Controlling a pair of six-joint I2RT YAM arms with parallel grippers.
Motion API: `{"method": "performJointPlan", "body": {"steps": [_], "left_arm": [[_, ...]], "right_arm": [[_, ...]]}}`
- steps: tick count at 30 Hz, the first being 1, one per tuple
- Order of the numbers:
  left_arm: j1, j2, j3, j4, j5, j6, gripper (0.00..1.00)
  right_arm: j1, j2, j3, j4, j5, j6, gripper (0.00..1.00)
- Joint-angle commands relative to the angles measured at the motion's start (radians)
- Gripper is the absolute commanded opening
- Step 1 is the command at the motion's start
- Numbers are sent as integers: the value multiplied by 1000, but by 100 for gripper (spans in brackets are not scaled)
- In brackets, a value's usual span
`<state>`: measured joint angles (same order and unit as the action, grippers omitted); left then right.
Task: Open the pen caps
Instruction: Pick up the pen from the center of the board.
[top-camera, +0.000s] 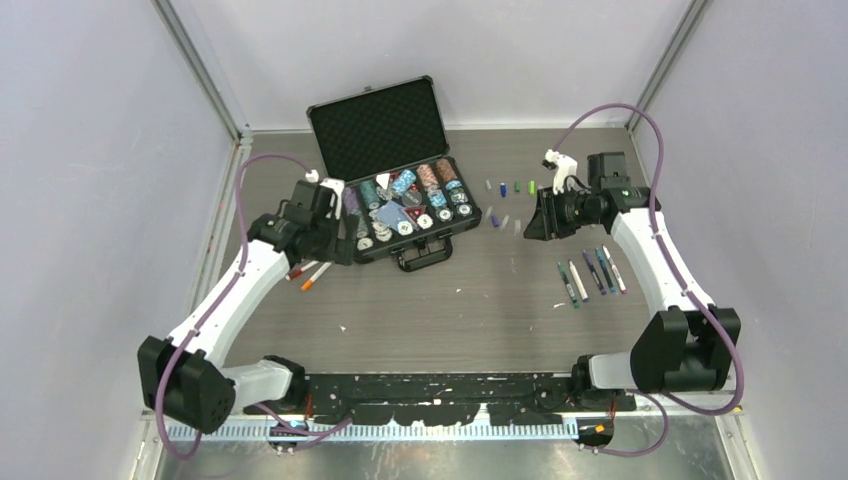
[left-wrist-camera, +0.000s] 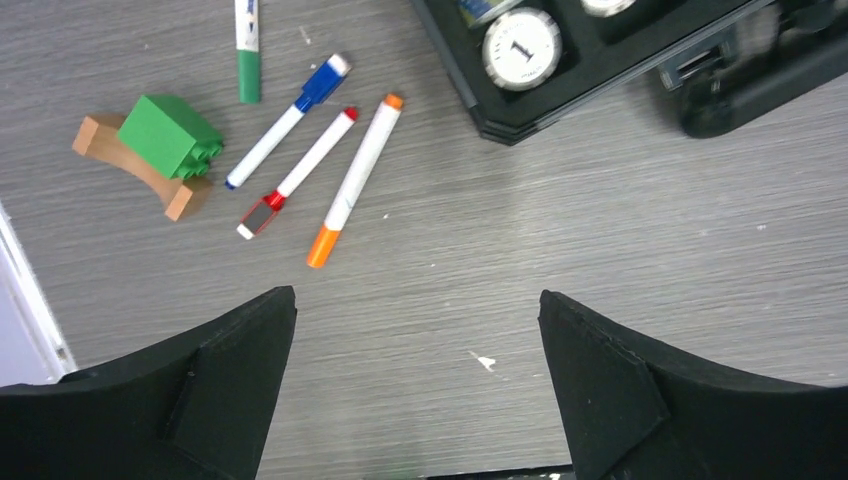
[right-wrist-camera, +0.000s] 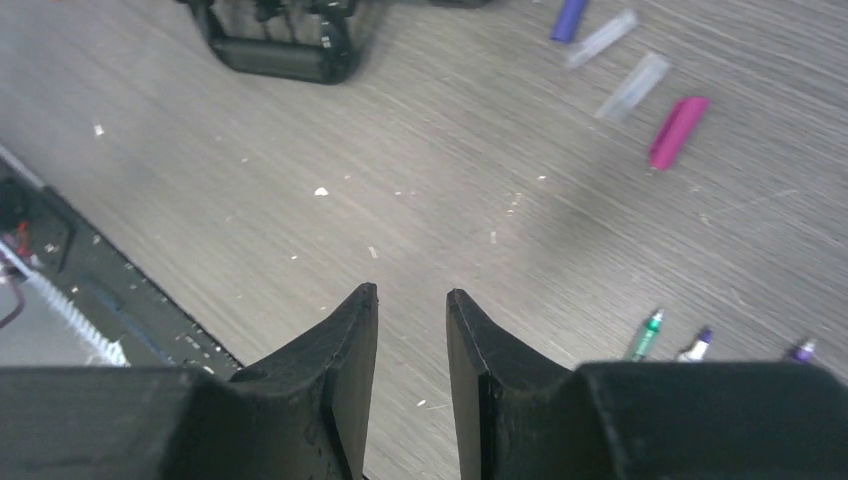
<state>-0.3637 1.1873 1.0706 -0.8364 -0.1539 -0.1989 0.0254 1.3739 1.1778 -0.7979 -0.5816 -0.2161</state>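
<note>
Orange pen (left-wrist-camera: 356, 182) is lying before the spread left gripper (left-wrist-camera: 418, 292): best gripping mid-barrel, square; right gripper (right-wrist-camera: 411, 290) is hanging slightly parted, empty.

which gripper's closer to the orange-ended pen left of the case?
Left. The left gripper hangs close beside the orange pen; the right gripper is across the table, past the black case.
</note>
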Motion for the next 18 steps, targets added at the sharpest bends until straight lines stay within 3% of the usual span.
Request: {"method": "performJointPlan", "body": {"steps": [1, 7, 10, 13, 14, 18], "left_arm": [[17, 51, -2, -23, -56, 148, 93], [57, 142, -51, 46, -36, 154, 87], [72, 185, -53, 56, -22, 168, 76], [101, 216, -62, 80, -7, 180, 73], [163, 227, -64, 101, 50, 177, 73], [244, 263, -57, 107, 167, 154, 67]], "right_arm": [[-12, -64, -46, 63, -170, -22, 37], [-40, -65, -44, 48, -206, -27, 37], [-39, -64, -48, 48, -207, -32, 37], [-39, -59, -42, 32, -203, -45, 37], [-39, -64, -39, 26, -203, -49, 37], [-39, -75, -44, 32, -207, -49, 37]]}}
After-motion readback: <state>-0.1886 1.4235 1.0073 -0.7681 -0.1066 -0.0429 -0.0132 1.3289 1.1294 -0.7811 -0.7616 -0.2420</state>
